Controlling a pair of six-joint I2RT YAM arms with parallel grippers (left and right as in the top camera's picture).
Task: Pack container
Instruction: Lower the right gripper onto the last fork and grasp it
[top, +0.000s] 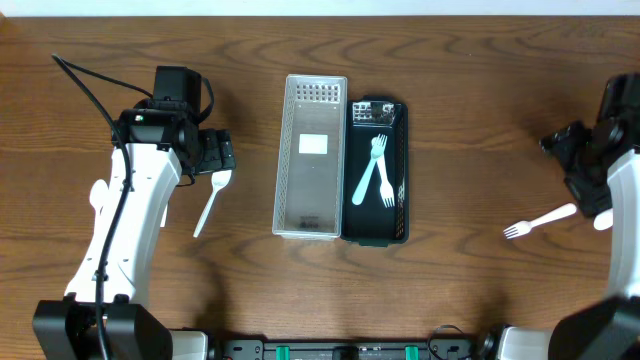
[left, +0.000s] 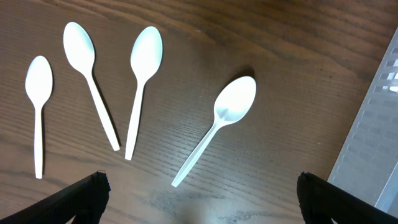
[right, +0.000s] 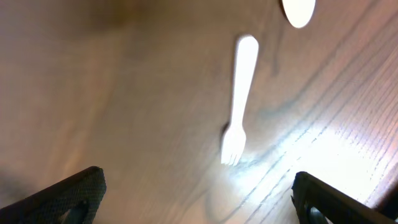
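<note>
A black container (top: 396, 215) in the middle of the table holds two forks (top: 378, 170), one pale blue and one white. A grey basket (top: 310, 155) lies just left of it and shows at the right edge of the left wrist view (left: 373, 143). My left gripper (top: 222, 152) (left: 202, 202) is open and empty above several white spoons; the nearest spoon (left: 224, 118) (top: 210, 205) lies just ahead of the fingers. My right gripper (top: 560, 145) (right: 199, 199) is open and empty above a white fork (right: 239, 99) (top: 540, 220).
Three more white spoons (left: 87, 74) lie left of the nearest one, mostly hidden under the left arm in the overhead view. A white rounded piece (right: 298, 9) lies beyond the fork's handle. The table is dark wood.
</note>
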